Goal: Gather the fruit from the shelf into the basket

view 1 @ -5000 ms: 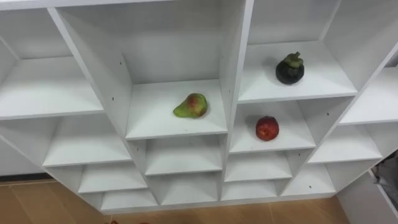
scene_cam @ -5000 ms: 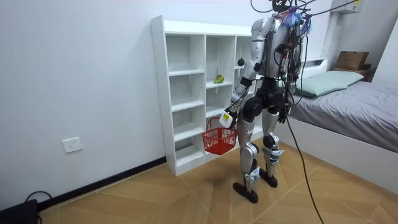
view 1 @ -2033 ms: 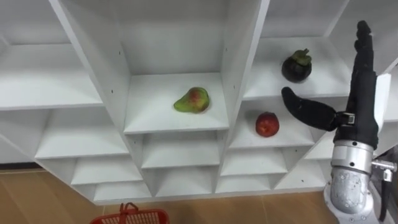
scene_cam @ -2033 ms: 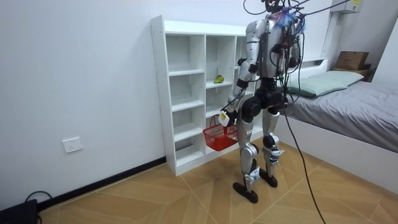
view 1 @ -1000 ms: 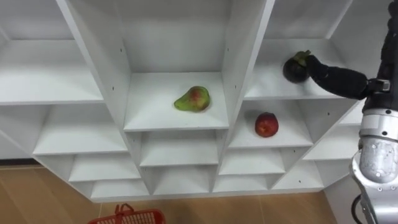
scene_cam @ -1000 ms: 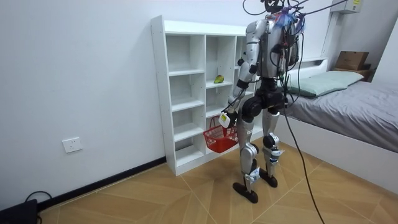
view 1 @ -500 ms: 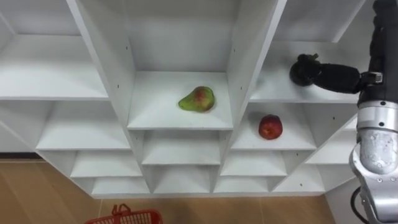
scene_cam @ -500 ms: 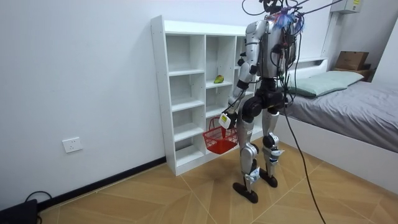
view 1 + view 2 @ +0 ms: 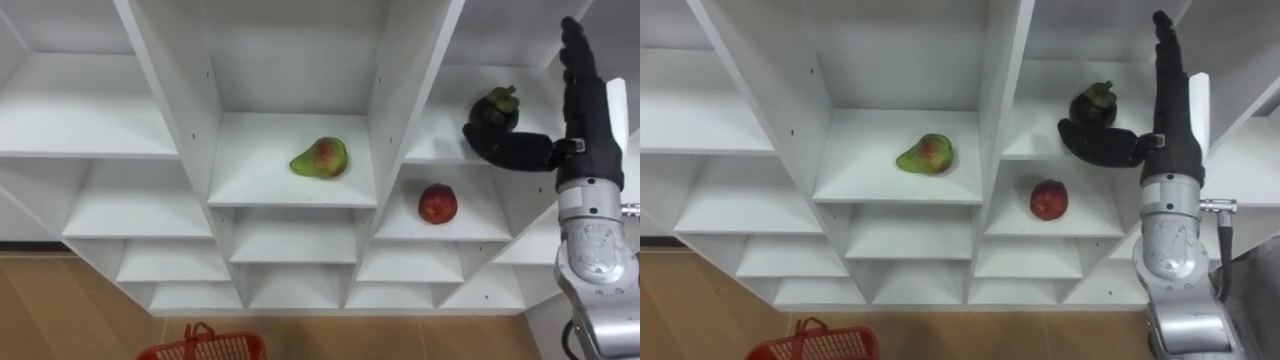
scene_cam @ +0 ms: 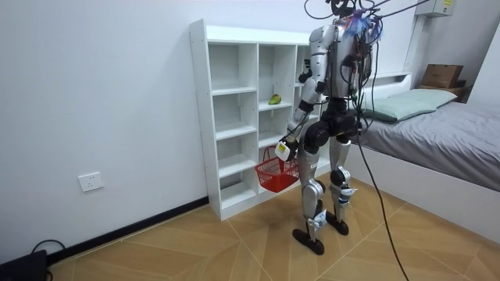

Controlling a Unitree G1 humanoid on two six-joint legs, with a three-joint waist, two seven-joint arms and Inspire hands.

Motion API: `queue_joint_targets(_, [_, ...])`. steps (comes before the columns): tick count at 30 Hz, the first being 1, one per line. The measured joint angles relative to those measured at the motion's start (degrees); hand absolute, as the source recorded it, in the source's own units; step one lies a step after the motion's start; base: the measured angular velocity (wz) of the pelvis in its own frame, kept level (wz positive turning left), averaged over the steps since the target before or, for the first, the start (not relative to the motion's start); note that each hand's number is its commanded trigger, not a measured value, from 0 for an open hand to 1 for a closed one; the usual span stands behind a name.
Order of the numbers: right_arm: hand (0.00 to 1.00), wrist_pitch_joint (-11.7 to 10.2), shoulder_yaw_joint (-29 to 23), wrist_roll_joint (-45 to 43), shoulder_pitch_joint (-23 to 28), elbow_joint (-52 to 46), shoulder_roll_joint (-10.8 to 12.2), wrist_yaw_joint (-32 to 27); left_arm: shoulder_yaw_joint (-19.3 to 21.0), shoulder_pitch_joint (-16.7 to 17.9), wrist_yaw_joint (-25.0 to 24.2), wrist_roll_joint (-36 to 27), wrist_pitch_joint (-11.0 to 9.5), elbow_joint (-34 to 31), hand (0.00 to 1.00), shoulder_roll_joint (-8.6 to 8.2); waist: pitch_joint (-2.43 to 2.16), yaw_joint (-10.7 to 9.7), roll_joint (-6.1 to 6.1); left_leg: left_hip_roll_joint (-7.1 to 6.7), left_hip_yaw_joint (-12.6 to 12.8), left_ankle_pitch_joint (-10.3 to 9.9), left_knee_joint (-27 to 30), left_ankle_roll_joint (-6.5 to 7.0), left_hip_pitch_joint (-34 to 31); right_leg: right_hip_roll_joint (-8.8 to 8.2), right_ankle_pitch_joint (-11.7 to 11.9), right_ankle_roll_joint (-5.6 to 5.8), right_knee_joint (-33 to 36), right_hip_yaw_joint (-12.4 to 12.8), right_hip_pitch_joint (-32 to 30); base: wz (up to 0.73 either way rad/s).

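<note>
Standing close before the white closet (image 9: 290,190), the robot has its right hand (image 9: 585,125) raised at the upper right compartment. The fingers (image 9: 572,50) are straight and point upward, and the thumb (image 9: 500,150) juts out sideways just below and in front of the dark mangosteen (image 9: 497,104). The hand is spread and grips nothing; I cannot tell whether the thumb touches the fruit. A green-and-red pear (image 9: 321,158) lies on the middle shelf to the left. A red apple (image 9: 437,203) sits in the compartment under the mangosteen. In the room view the left hand (image 10: 283,148) hangs low at the robot's side, closed on the handle of the red basket (image 10: 275,175).
</note>
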Motion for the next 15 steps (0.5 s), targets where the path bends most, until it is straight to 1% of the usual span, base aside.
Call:
queue_joint_targets(11, [0.00,0.0,0.0,0.2,-0.1,2.5,0.0,1.1,0.1,0.0,0.4,0.0,0.0,0.0,1.00,-0.14,-0.03,0.4,-0.04,-0.01,-0.1,0.0,0.1,0.00,0.0,-0.02,0.0,0.00,0.0,-0.1,0.1,0.00])
queue_joint_targets(13, [0.00,0.0,0.0,1.0,-0.4,2.5,0.0,1.2,0.1,0.0,0.4,0.1,0.0,0.0,1.00,-0.14,-0.03,0.3,-0.04,-0.01,-0.2,0.0,0.2,0.00,-0.1,-0.05,0.0,0.00,0.0,-0.1,0.1,0.00])
queue_joint_targets(15, [0.00,0.0,0.0,2.7,-1.8,3.2,0.0,1.3,0.2,0.0,0.4,1.0,0.0,-0.1,1.00,-0.14,-0.02,0.3,-0.04,-0.01,-0.2,0.0,0.3,0.00,-0.1,-0.05,0.0,-0.02,0.1,-0.1,0.1,0.00])
